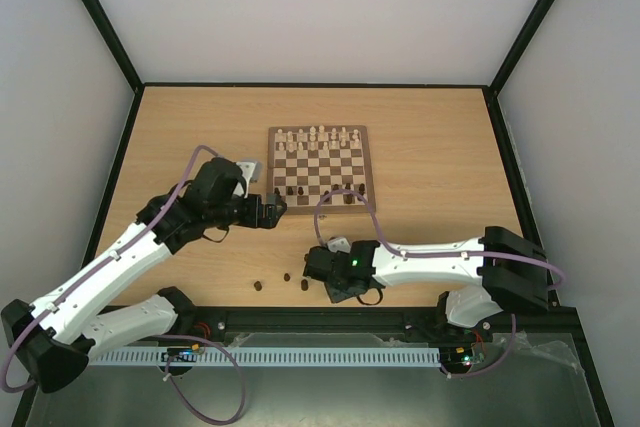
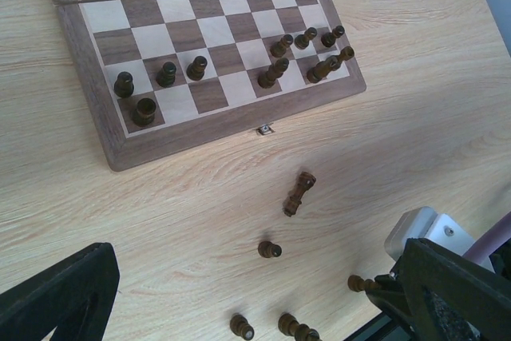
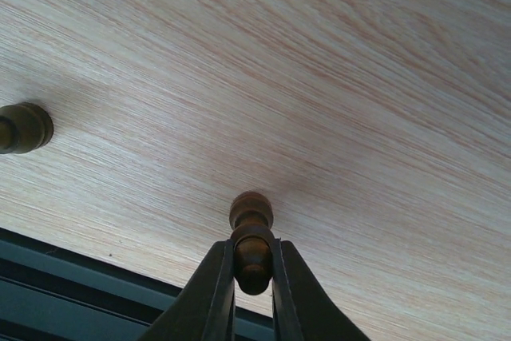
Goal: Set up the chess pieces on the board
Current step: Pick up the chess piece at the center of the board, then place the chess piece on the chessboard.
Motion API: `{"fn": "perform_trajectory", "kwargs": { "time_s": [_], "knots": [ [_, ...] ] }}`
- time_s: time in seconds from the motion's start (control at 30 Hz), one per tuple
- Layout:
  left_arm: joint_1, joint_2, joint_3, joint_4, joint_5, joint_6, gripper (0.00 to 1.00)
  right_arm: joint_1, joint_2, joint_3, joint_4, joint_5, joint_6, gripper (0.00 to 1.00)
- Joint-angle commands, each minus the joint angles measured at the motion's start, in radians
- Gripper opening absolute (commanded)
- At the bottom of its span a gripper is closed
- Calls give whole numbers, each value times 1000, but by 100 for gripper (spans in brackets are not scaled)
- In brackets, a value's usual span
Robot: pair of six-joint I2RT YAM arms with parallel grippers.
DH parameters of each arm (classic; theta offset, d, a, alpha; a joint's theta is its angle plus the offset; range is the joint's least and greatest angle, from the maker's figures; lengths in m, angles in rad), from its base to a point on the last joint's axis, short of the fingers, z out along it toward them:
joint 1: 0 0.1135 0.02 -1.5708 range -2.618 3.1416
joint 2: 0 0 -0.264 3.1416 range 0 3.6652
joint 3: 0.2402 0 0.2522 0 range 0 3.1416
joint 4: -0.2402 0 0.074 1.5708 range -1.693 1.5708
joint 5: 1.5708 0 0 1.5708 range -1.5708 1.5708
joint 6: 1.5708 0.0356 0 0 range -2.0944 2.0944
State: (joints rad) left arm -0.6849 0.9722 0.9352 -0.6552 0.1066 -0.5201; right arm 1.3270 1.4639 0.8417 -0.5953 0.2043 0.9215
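The board (image 1: 372, 169) lies mid-table, with cream pieces on its far rows and several dark chess pieces (image 1: 290, 190) on its near rows. It also fills the top of the left wrist view (image 2: 78, 53), where dark pieces (image 2: 167, 74) stand on it. My left gripper (image 1: 274, 209) hovers at the board's near left corner, open and empty (image 2: 257, 281). My right gripper (image 1: 311, 279) is low near the table's front edge. It is shut on a dark piece (image 3: 251, 225) whose base rests on or just above the table. That piece also shows in the left wrist view (image 2: 359, 283).
Loose dark pieces lie on the table in front of the board (image 1: 257, 286) (image 1: 286, 276). In the left wrist view one lies on its side (image 2: 299, 193) and others stand nearer (image 2: 270, 249) (image 2: 242, 327). Another piece (image 3: 24, 127) sits left of my right gripper. The black table edge (image 3: 72, 277) is close.
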Motion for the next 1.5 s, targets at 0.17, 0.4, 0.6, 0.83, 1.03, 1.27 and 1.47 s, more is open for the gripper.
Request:
{"fn": "perform_trajectory", "kwargs": {
  "time_s": [0.17, 0.4, 0.6, 0.83, 1.03, 1.27, 1.47],
  "knots": [
    [-2, 29, 29, 22, 13, 7, 99, -83, -56, 162, -162, 73, -118, 8],
    [1, 21, 35, 10, -15, 15, 100, -250, -28, 457, -306, 149, -294, 8],
    [24, -12, 33, -4, -36, 27, 99, -352, 114, 629, -305, 112, -424, 8],
    [50, -60, 33, -18, -42, 35, 100, -391, 317, 794, -295, 56, -499, 8],
    [59, -71, 26, -28, -39, 35, 99, -405, 450, 870, -310, 61, -523, 8],
    [73, -81, 13, -28, -38, 39, 99, -430, 512, 871, -305, 58, -540, 8],
    [79, -78, 11, -25, -35, 39, 99, -454, 542, 866, -282, 36, -558, 8]
  ]
}}
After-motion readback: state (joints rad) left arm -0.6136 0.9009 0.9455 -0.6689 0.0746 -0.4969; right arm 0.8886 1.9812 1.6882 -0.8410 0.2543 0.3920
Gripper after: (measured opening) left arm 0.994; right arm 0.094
